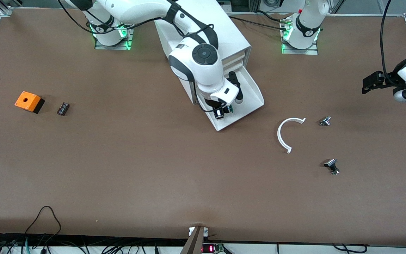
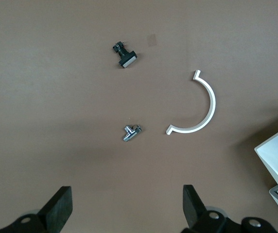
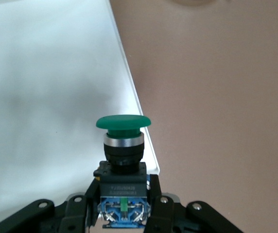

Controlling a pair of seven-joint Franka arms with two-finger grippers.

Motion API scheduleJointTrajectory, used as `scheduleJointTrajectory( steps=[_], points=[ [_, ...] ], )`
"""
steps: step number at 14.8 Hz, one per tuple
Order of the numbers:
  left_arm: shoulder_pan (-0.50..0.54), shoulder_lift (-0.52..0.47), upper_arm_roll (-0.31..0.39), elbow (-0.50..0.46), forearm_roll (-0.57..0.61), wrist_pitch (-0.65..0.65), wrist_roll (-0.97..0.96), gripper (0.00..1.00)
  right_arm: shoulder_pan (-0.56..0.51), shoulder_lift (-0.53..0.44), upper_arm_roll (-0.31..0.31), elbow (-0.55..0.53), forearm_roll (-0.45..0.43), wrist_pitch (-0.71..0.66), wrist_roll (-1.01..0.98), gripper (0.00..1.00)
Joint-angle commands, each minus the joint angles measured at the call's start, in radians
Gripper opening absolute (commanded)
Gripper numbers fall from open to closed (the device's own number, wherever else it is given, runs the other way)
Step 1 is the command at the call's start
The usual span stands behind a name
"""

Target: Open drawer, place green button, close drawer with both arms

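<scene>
Center of the front view: right gripper (image 1: 224, 112) over the pulled-out drawer (image 1: 250, 92), fingers clenched on the button (image 3: 123, 141). Right edge of that view: left gripper (image 2: 124, 206) waiting above the worktop (image 1: 153, 169), fingers released.

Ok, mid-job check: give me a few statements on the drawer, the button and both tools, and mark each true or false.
1. The lowest drawer is pulled open. True.
2. The right tool is empty. False: it is shut on the green-capped button.
3. The button already lies in the drawer. False: it hangs in the right tool over the drawer's front edge.
4. The left tool is open, over bare table near the white curved piece. True.
5. The orange box sits inside the drawer. False: it is on the table toward the right arm's end.
</scene>
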Motion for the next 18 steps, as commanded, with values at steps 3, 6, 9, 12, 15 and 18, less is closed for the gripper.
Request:
scheduleJointTrajectory(
  steps=[3,6,9,12,15,18],
  points=[
    [0.000,0.000,0.005,0.008,0.020,-0.015,-0.011,1.00,0.043,0.037,0.001,0.032,-0.074,-0.023,-0.067,0.23],
    [0.000,-0.002,0.005,0.008,0.003,-0.015,-0.014,1.00,0.059,0.058,0.000,0.031,-0.093,-0.023,-0.096,0.23],
    [0.001,-0.002,0.005,0.008,-0.003,-0.015,-0.016,1.00,0.080,0.095,0.001,0.031,-0.119,-0.011,-0.086,0.23],
    [0.003,-0.002,0.005,0.010,-0.003,-0.015,-0.020,1.00,0.097,0.115,0.001,0.031,-0.121,-0.009,-0.083,0.23],
    [0.003,-0.002,0.005,0.010,-0.003,-0.015,-0.025,1.00,0.100,0.130,0.000,0.031,-0.124,0.005,-0.060,0.29],
    [0.003,-0.002,0.005,0.010,-0.003,-0.015,-0.025,1.00,0.100,0.130,0.000,0.032,-0.122,0.005,0.016,1.00]
  ],
)
